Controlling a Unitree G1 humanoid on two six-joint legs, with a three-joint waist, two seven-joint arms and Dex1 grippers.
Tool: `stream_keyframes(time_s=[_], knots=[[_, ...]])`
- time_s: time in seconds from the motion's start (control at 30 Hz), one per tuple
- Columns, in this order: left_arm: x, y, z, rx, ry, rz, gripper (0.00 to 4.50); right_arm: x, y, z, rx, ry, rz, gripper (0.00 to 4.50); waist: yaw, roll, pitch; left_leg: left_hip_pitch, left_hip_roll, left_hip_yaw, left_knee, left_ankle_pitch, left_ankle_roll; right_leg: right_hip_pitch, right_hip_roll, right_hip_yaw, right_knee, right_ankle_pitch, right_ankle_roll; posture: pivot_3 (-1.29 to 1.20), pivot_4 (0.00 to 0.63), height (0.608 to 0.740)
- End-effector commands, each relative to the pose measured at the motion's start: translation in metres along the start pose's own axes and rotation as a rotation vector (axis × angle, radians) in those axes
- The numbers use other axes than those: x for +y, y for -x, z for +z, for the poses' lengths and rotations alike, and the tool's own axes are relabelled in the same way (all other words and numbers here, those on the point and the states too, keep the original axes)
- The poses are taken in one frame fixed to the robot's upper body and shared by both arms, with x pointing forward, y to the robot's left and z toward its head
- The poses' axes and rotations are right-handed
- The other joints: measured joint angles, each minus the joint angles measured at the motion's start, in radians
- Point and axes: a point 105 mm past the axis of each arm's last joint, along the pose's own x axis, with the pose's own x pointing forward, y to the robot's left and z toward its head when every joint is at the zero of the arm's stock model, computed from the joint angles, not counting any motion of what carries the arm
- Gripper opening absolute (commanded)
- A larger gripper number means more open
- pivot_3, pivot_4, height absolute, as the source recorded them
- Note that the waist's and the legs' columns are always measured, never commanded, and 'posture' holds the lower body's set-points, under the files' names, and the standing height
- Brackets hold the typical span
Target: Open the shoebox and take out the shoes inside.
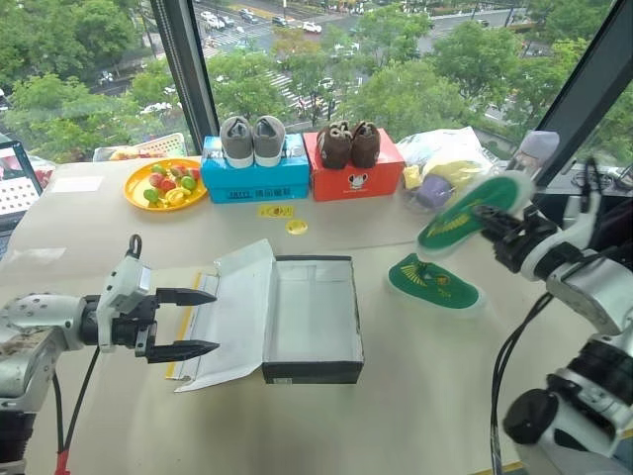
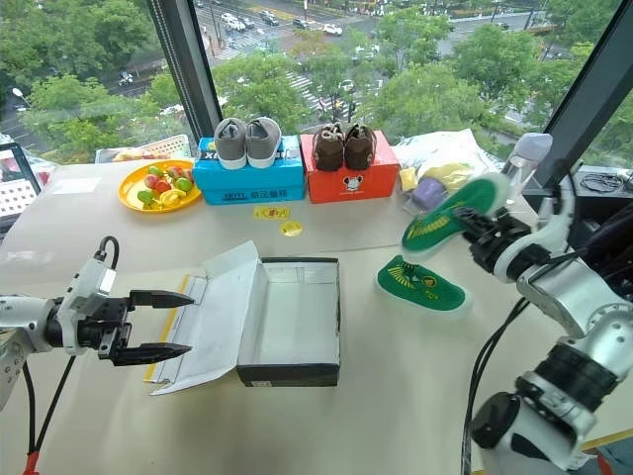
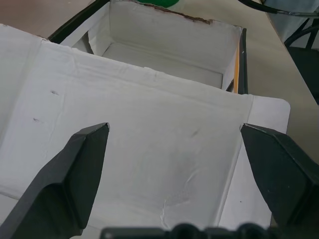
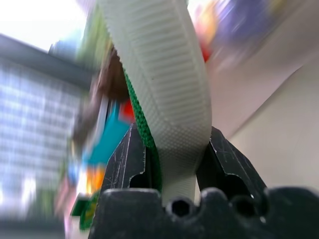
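Left eye view, nearest first: left gripper (image 1: 198,323) low at the near left of the table (image 1: 425,396), pointing across toward the shoebox (image 1: 312,319), its two black fingers spread wide apart with nothing between them. Fingertips sit just over the outer edge of the box's lid, which is folded flat open toward that gripper, white inside face up. Left wrist view confirms: both fingers (image 3: 75,169) spaced wide over the white lid panel, the open tray beyond them.

Shoebox tray stands upright in the middle of the table, dark sides, white interior, no shoe inside it.

To the right of the box, apart from it, one green shoe (image 1: 433,282) lies on the table with its insole and yellow marking showing. Above and just beyond it, the right gripper (image 1: 492,222) holds the second green shoe (image 1: 473,210) in the air, well clear of the tabletop and tilted. Right wrist view shows the fingers clamped on that shoe, white ribbed sole (image 4: 164,84) against one finger, green upper against the other.

Farther back, near the window: a yellow plate (image 1: 134,193) of fruit at left, a blue shoebox (image 1: 255,181) with a grey pair (image 1: 252,140) on top, a red shoebox (image 1: 353,178) just beside it carrying a brown pair (image 1: 348,143). Two small yellow bits lie on the table before the blue box. Soft items in bags sit to the right of the red box.
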Motion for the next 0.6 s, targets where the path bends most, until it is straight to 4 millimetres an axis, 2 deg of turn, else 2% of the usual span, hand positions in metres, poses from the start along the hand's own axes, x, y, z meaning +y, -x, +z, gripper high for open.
stream_keyframes(time_s=[0.03,0.17,0.27,0.33,0.4,0.57,0.6], knots=[[0.002,0.0,0.008,-0.001,-0.049,-0.009,4.5,0.011,0.003,0.017,-0.191,-0.073,0.016,1.26,-0.002,0.0,0.0,0.0,0.0,0.0,0.0,0.0,0.0,0.0,0.0,0.0,0.0,0.0,0.0,0.0,0.15,0.731],[0.004,0.001,0.011,-0.005,-0.059,-0.007,4.5,-0.017,-0.007,-0.008,-0.158,-0.047,-0.1,1.26,-0.013,0.001,0.0,0.0,0.0,0.0,-0.001,0.0,0.0,0.0,0.0,0.0,-0.001,0.0,0.0,0.0,0.15,0.731],[0.005,0.001,0.01,0.0,-0.061,-0.008,4.5,-0.072,-0.01,-0.035,-0.086,-0.091,-0.28,1.26,-0.014,0.001,-0.001,0.0,0.0,0.0,-0.002,0.0,0.0,0.0,0.0,0.0,-0.001,0.0,-0.001,0.0,0.15,0.731],[0.005,0.001,0.01,-0.001,-0.061,-0.009,4.5,-0.088,-0.009,-0.043,-0.05,-0.083,-0.349,1.26,-0.013,0.002,0.0,0.0,0.0,0.0,-0.002,0.0,0.0,0.0,0.0,0.0,-0.001,0.0,-0.001,0.0,0.15,0.731],[0.005,0.0,0.011,-0.006,-0.06,-0.011,4.5,-0.096,-0.008,-0.048,-0.022,-0.054,-0.382,1.26,-0.013,0.006,0.0,0.0,0.0,0.0,-0.001,0.0,0.001,0.0,-0.001,0.0,-0.001,0.0,-0.001,0.0,0.15,0.731],[0.004,-0.001,0.011,-0.012,-0.06,-0.008,4.5,-0.107,-0.008,-0.044,-0.018,0.029,-0.434,1.26,-0.014,0.006,-0.001,0.004,0.0,-0.001,-0.001,0.0,0.001,0.004,0.0,0.0,-0.002,0.0,-0.001,0.0,0.15,0.731],[0.004,-0.001,0.01,-0.012,-0.06,-0.007,4.5,-0.109,-0.007,-0.046,-0.012,0.038,-0.442,1.54,-0.013,0.006,-0.001,0.005,0.0,-0.001,-0.001,0.0,0.001,0.006,0.0,0.0,-0.002,0.0,-0.001,0.0,0.15,0.731]])
